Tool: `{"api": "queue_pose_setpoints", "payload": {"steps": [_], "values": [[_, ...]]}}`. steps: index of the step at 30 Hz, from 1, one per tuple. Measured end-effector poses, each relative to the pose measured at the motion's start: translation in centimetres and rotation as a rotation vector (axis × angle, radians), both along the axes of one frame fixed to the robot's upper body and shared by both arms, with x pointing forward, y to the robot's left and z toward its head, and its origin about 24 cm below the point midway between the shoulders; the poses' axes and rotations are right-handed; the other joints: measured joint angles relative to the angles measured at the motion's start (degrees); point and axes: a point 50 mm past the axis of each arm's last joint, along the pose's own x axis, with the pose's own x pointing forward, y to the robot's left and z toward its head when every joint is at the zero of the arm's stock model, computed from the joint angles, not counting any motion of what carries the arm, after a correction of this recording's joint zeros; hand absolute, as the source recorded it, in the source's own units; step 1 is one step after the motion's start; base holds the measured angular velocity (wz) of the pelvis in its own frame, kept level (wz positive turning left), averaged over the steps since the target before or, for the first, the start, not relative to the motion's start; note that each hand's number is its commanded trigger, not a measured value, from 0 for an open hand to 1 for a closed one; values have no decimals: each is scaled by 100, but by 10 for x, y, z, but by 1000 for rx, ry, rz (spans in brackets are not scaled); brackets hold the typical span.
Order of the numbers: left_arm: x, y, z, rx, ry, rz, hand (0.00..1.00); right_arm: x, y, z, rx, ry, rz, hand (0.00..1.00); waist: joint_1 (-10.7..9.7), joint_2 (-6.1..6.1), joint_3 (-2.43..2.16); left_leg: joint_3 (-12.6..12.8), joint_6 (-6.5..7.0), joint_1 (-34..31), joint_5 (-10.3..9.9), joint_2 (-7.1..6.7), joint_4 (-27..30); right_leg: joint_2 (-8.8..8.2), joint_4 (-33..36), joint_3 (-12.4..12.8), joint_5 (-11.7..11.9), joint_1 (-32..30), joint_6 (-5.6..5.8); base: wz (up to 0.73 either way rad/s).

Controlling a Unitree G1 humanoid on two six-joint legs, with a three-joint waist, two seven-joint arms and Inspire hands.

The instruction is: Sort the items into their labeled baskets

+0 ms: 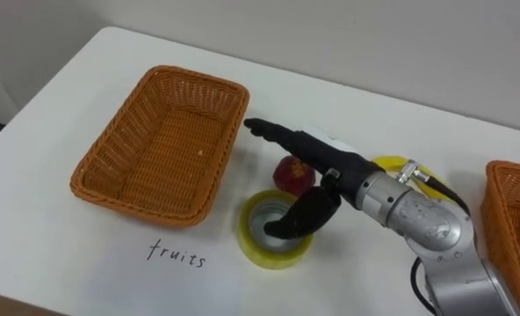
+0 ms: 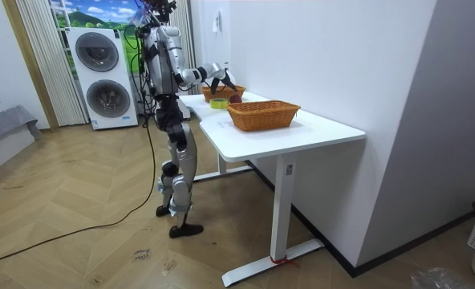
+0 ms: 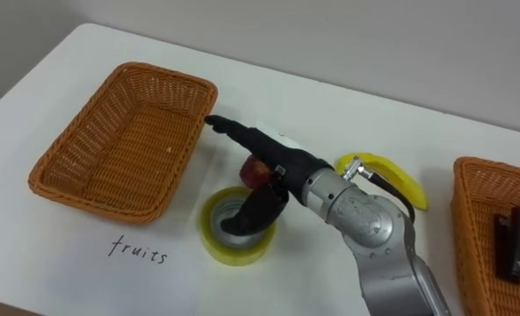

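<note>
1. White table runs across both eye views; at its near edge the handwritten word "fruits" sits in front of the left basket.
2. Just right of that word lies a yellow tape roll, flat on the table.
3. Right hand reaches in from the right, its fingers stretched out straight and close together, pointing at the left basket's corner. Its thumb hangs down over the roll's hole, gripping nothing.
4. Under those fingers sits a red apple, just behind the roll; whether the fingers touch it, I cannot tell.
5. Behind the forearm lies a banana.
6. At the left, the left basket holds nothing; at the right edge, the right basket holds a dark object.
7. Room view: the robot stands upright at the table's far end, stacked washing machines behind it.
</note>
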Motion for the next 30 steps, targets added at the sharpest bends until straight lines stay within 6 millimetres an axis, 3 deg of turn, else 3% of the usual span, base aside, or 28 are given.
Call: {"api": "queue_pose_setpoints", "payload": {"steps": [6, 20, 30], "values": [[1, 1, 1, -5, -9, -17, 0, -2, 2, 8, -15, -50, 17, 0, -29, 2, 1, 3, 0, 2, 0, 1, 0, 1, 0, 9, 0, 3, 0, 0], [-1, 4, 1, -24, -9, -19, 0, -7, -5, -3, -211, -5, 41, 0, 49, -46, -25, 19, 1, 3, 1, 1, 7, 2, -2, 65, 0, -1, 0, 0], [-1, 5, 1, -34, -9, -21, 0, -7, -5, -3, -229, 5, 53, 0, 90, -112, -4, 28, 4, 4, 3, -4, 14, 1, -1, 83, 0, 1, 0, 0]]}}
